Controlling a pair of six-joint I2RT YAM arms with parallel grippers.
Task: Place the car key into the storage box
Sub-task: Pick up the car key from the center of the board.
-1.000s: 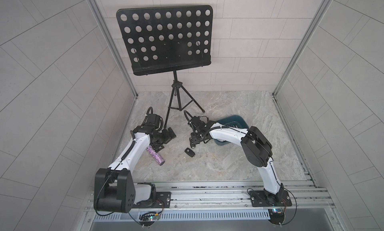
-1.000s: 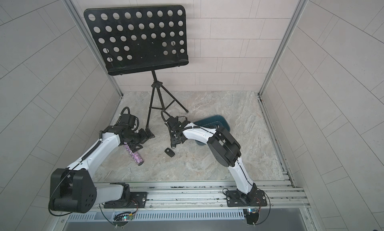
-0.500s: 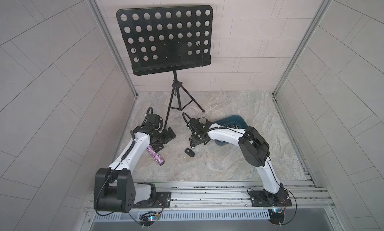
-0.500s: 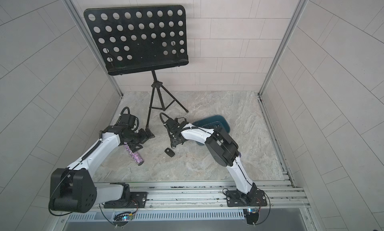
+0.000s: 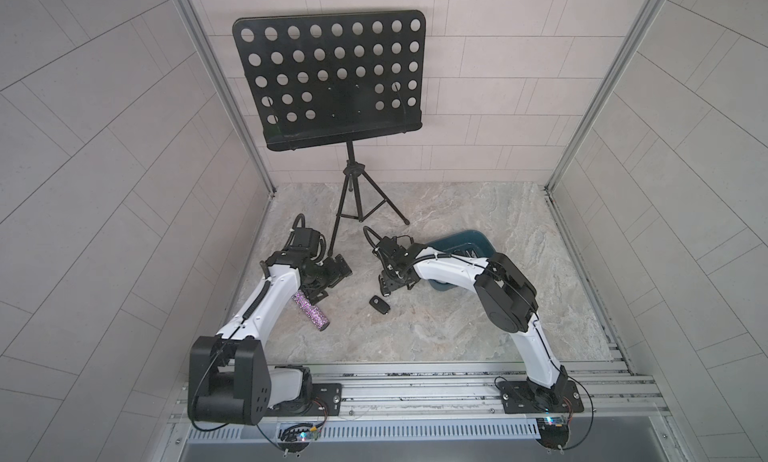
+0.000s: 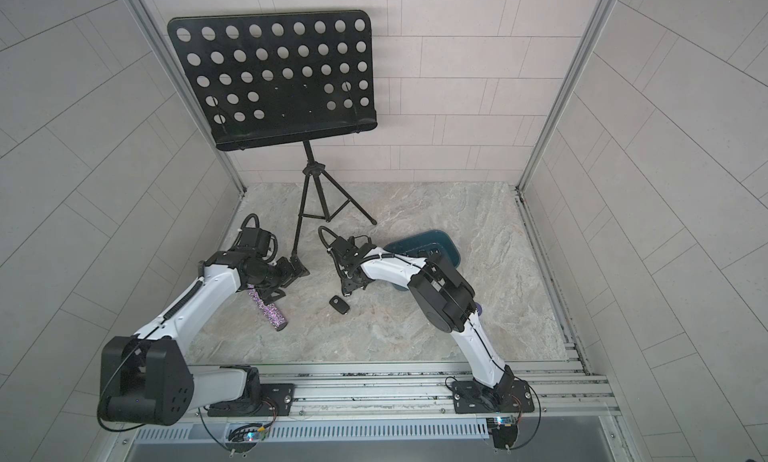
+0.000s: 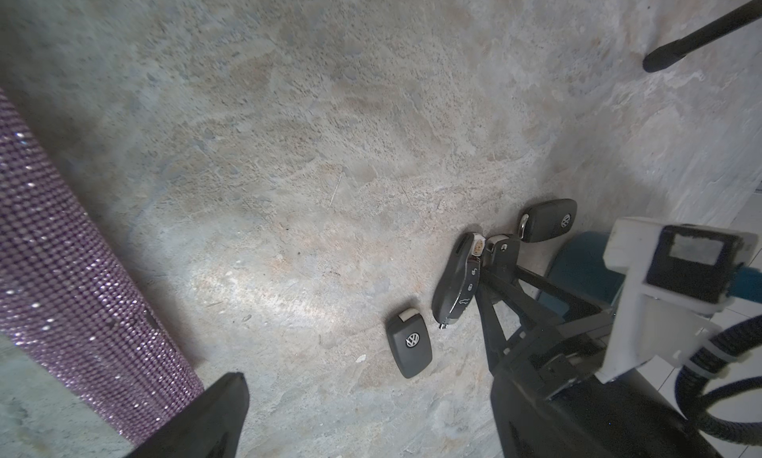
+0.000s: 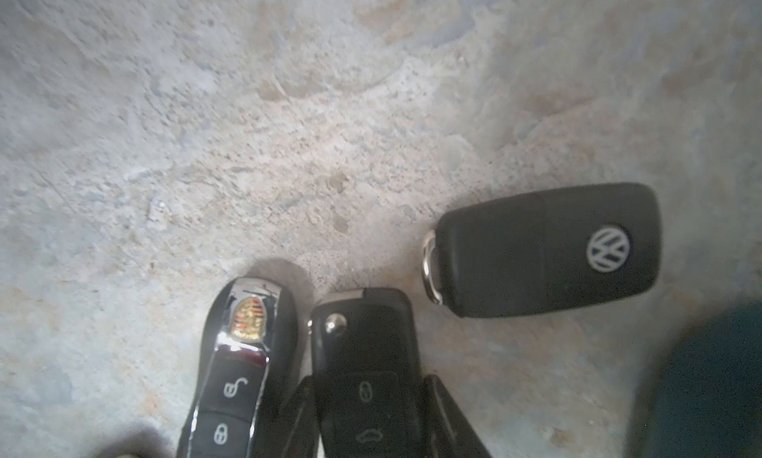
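Several black car keys lie in a cluster on the stone-patterned table. My right gripper (image 8: 367, 410) is down among them, its fingers (image 8: 303, 414) pressed on both sides of a flip car key (image 8: 365, 340) with lock buttons. A chrome-trimmed crest key (image 8: 243, 365) lies right beside it, and a VW key (image 8: 548, 249) lies apart. In both top views, this gripper (image 5: 390, 282) (image 6: 351, 282) sits just left of the dark teal storage box (image 5: 471, 240) (image 6: 432, 240). A fourth key (image 5: 379, 304) (image 7: 409, 344) lies nearer the front. My left gripper (image 7: 367, 427) (image 5: 321, 287) hangs open and empty.
A purple glitter roll (image 5: 311, 310) (image 7: 74, 278) lies under my left gripper. A black music stand (image 5: 332, 77) rises at the back on a tripod (image 5: 353, 208); one leg tip (image 7: 668, 58) comes close to my left wrist. Walls enclose the table on three sides.
My right gripper has narrowed its fingers onto the flip key and shifted slightly left. The left arm and the loose keys have not moved.
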